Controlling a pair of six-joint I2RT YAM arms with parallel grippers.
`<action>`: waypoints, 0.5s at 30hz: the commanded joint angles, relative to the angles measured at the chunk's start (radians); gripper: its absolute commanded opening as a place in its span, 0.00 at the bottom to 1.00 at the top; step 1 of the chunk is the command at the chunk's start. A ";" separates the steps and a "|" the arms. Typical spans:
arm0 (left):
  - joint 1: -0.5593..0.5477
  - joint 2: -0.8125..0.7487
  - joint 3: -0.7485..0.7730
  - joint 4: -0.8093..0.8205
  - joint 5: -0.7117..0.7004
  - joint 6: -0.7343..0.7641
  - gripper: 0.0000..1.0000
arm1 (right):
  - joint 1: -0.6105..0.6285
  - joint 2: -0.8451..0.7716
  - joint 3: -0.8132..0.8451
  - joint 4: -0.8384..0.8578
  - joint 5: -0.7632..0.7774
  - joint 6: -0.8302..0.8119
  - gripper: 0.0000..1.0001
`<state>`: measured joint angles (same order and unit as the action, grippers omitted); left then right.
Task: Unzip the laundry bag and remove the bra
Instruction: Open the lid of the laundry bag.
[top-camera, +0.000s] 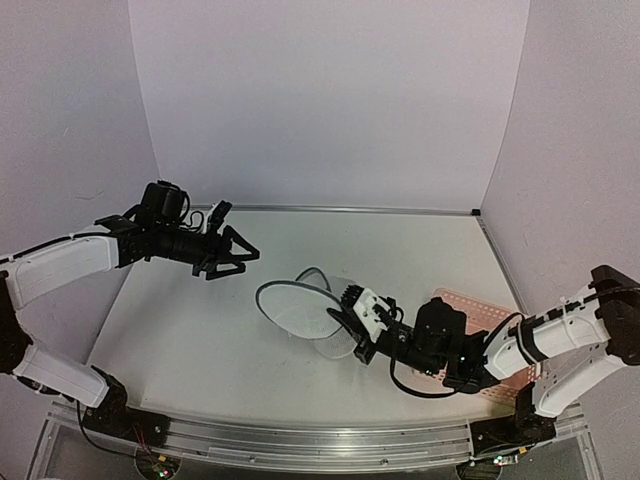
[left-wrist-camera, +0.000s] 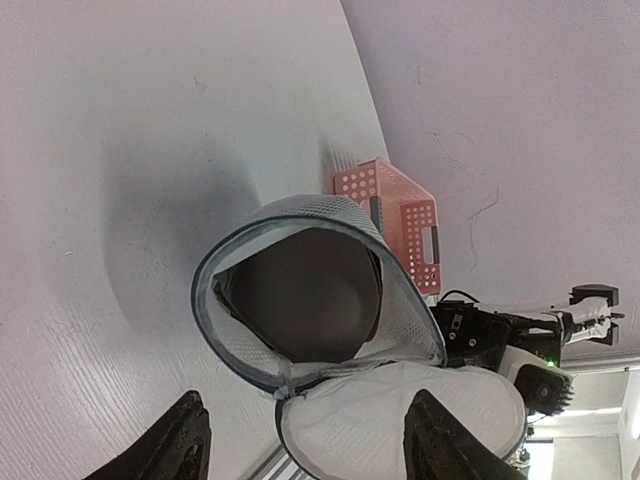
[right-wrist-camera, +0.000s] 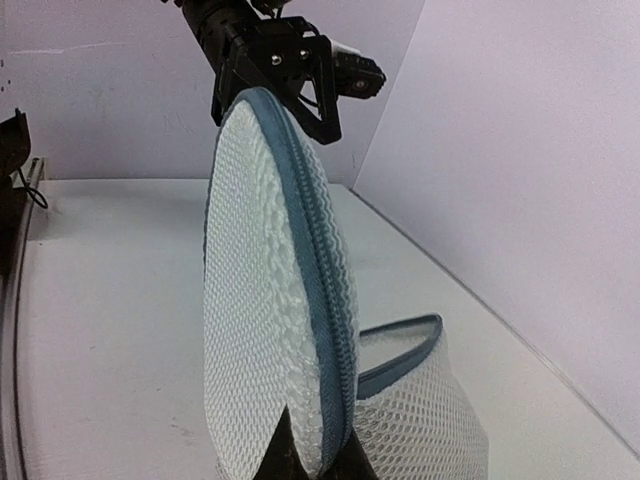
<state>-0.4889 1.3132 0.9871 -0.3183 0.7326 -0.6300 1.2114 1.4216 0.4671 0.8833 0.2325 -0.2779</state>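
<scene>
Closest to the right wrist camera is the round mesh lid (right-wrist-camera: 258, 300) of the laundry bag (right-wrist-camera: 420, 425). It stands upright on its edge, with the grey-blue zipper (right-wrist-camera: 322, 260) running around its rim. At the bottom of that view the right gripper (right-wrist-camera: 310, 462) is closed and pinches the lower edge of the lid, so the lid is lifted away from the body of the bag.

The bag lies on the white table (top-camera: 180, 330), near the middle, and a pink basket (top-camera: 478, 308) is behind the right arm. From the left wrist view the mouth of the bag is wide open. Inside it I see a dark brown rounded shape (left-wrist-camera: 300, 300), which I judge to be a cup of the bra; no strap can be made out.

The left gripper (top-camera: 232, 240) hangs in the air, well apart from the bag. It points toward the opening, its jaws are spread and nothing is between them.

As I judge it, the unzipping is done and the step in hand is the removing of the bra. The next move asks the left gripper to go down into the opening, inside the zipper rim, and to close on the fabric of the cup only, not on the mesh. The right gripper should hold the lid up meanwhile, otherwise the soft bag may fold or be dragged along.
</scene>
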 joint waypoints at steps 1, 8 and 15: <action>0.003 -0.055 -0.010 -0.011 0.031 -0.014 0.67 | 0.061 0.062 0.035 0.256 0.186 -0.255 0.00; 0.003 -0.084 -0.021 -0.012 0.057 -0.038 0.69 | 0.104 0.169 0.082 0.356 0.276 -0.391 0.00; 0.001 -0.134 -0.101 -0.008 0.085 -0.093 0.70 | 0.145 0.324 0.123 0.574 0.417 -0.576 0.00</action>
<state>-0.4889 1.2346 0.9237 -0.3397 0.7795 -0.6827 1.3338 1.6905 0.5297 1.2175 0.5411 -0.7113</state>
